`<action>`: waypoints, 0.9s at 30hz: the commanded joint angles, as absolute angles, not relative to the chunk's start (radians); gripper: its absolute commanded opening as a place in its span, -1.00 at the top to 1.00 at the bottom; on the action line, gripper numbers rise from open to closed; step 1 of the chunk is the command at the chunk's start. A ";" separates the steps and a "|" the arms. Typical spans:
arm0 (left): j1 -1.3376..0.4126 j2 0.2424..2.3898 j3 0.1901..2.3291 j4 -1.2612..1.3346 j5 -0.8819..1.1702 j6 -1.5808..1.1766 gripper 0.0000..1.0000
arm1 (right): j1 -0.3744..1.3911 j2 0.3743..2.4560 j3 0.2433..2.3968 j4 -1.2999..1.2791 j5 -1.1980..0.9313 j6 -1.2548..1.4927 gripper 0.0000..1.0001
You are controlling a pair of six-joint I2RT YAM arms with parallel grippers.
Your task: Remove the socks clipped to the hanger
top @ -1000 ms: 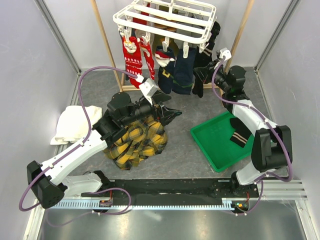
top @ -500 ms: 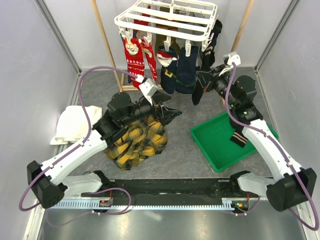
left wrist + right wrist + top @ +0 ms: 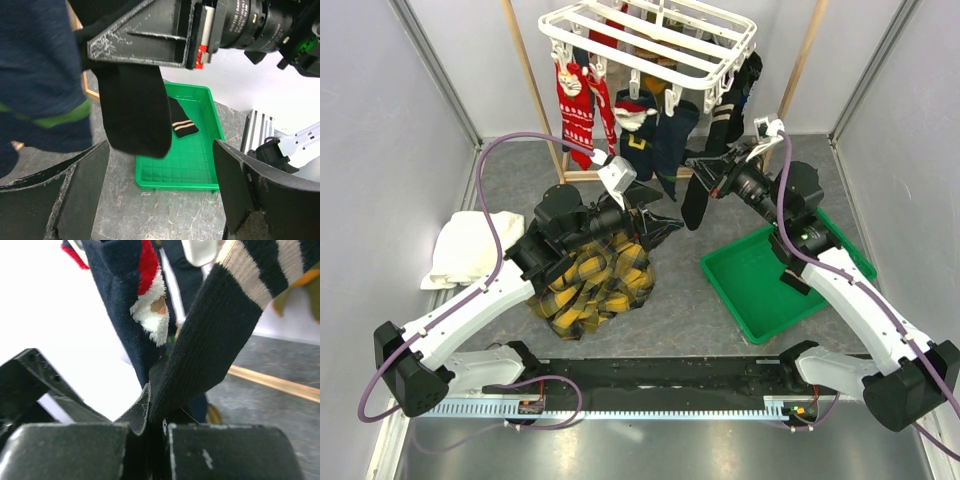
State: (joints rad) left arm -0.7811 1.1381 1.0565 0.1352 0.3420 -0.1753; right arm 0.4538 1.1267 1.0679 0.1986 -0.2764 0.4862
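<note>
The white hanger [image 3: 650,35] hangs at the top with red socks [image 3: 575,105] and navy Santa socks [image 3: 635,125] clipped to it. My right gripper [image 3: 710,172] is shut on a black sock [image 3: 695,205], which runs taut up towards the hanger's right side. In the right wrist view the black sock [image 3: 220,325] has white stripes and is pinched in the right gripper [image 3: 157,425], with a Santa sock [image 3: 135,290] beside it. My left gripper [image 3: 655,212] is open and empty below the socks. In the left wrist view the left gripper [image 3: 160,200] faces the black sock [image 3: 135,110].
A green tray [image 3: 760,300] at the right holds one black sock [image 3: 795,275]; it also shows in the left wrist view [image 3: 195,170]. A yellow-black plaid cloth [image 3: 590,280] lies under the left arm. A white towel [image 3: 460,250] lies at the left. Wooden poles [image 3: 530,80] flank the hanger.
My right gripper has pulled the black sock up and to the left, away from the hanger. The hanger has swung and tilted to the left. The left arm has not moved.
</note>
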 commanded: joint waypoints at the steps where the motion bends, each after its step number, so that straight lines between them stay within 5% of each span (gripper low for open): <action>1: -0.788 1.132 1.052 0.184 0.305 -0.179 -0.81 | 0.486 1.121 1.057 0.268 -0.261 0.555 1.00; 20: -0.827 1.213 1.043 0.209 0.207 -0.219 -0.79 | 0.624 1.157 1.031 0.351 -0.084 0.719 1.00; 23: -0.838 1.223 1.051 0.196 0.183 -0.203 0.02 | 0.635 1.151 1.022 0.356 -0.074 0.727 1.00; 24: -0.839 1.221 1.051 0.195 0.172 -0.201 0.55 | 0.637 1.149 1.023 0.339 -0.069 0.724 0.86; 26: -0.839 1.216 1.051 0.195 0.163 -0.199 0.94 | 0.640 1.144 1.031 0.309 -0.052 0.715 0.76; 27: -0.839 1.216 1.051 0.195 0.155 -0.199 0.96 | 0.640 1.144 1.043 0.278 -0.051 0.709 0.65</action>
State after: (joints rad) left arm -0.8337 1.2213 1.0401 0.1623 0.2066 -0.2081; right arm 0.6312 1.1606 1.0252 0.3035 -0.0895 0.7090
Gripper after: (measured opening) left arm 0.083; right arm 0.109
